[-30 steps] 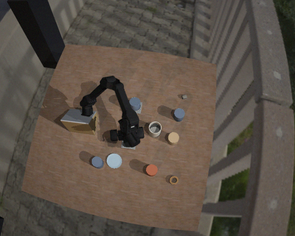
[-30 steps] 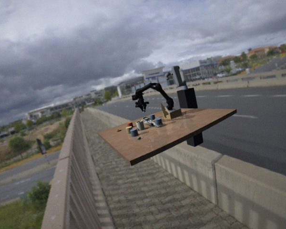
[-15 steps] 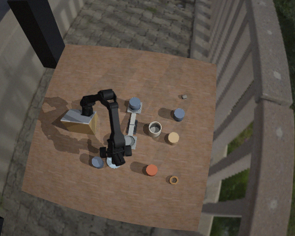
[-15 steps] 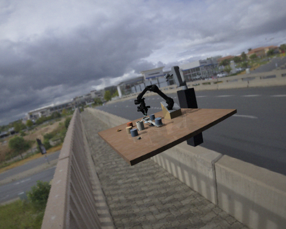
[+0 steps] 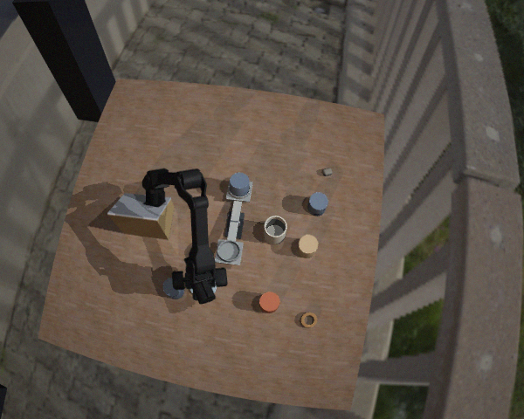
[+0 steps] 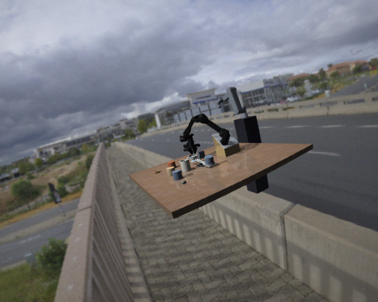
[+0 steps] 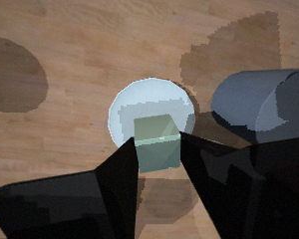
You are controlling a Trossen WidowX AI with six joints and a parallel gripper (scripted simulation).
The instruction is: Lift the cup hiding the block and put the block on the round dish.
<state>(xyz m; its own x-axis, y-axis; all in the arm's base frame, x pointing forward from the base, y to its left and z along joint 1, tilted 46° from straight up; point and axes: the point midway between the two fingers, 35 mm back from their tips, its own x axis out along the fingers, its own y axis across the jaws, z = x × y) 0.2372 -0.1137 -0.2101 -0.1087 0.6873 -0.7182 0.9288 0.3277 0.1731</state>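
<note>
Top: the hand hangs over the dish at 6 o'clock of the balance; one cup stands on the balance's 12 o'clock end, another cup lies at the hand's 9 o'clock

Exterior: the arm reaches out low

Wrist: the hand is clamped on the block, directly above the dish
</note>
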